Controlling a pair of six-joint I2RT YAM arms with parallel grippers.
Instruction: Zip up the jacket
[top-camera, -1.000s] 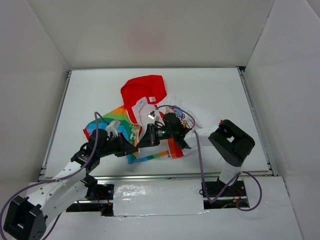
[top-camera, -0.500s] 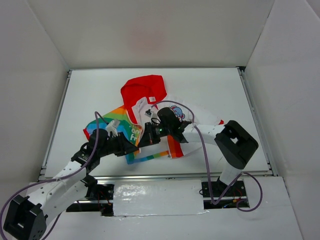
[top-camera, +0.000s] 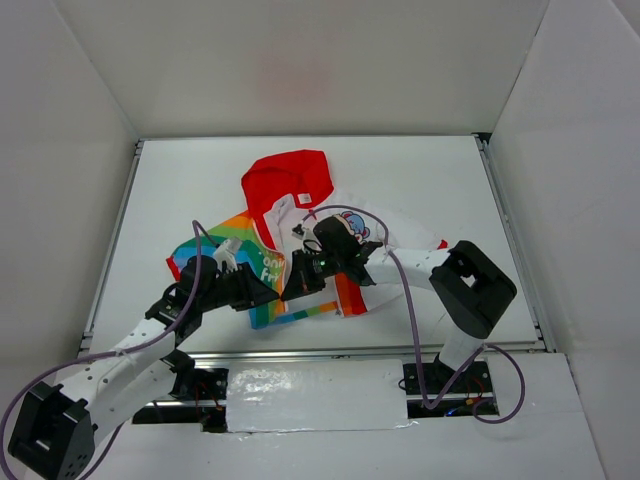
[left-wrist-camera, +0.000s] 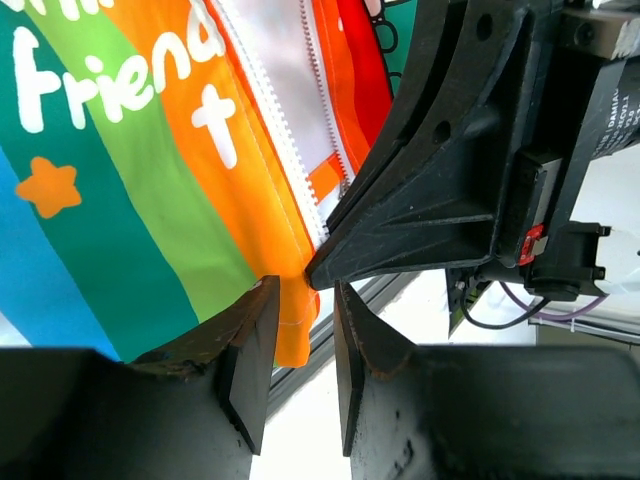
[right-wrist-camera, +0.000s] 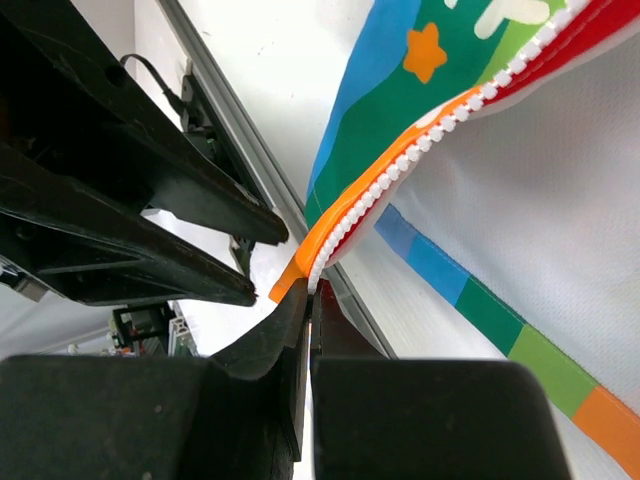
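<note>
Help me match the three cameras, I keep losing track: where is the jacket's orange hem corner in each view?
Top external: orange hem corner low in the centre, largely hidden where the two arms meet.
Left wrist: hem corner at bottom centre, between fingers of the left pincer.
Right wrist: hem corner left of centre, at the right pincer.
Shared landmark: the rainbow panel.

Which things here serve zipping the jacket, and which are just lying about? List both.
Job: jacket, its zipper teeth, left gripper, right gripper.
Just there: table, purple cable.
</note>
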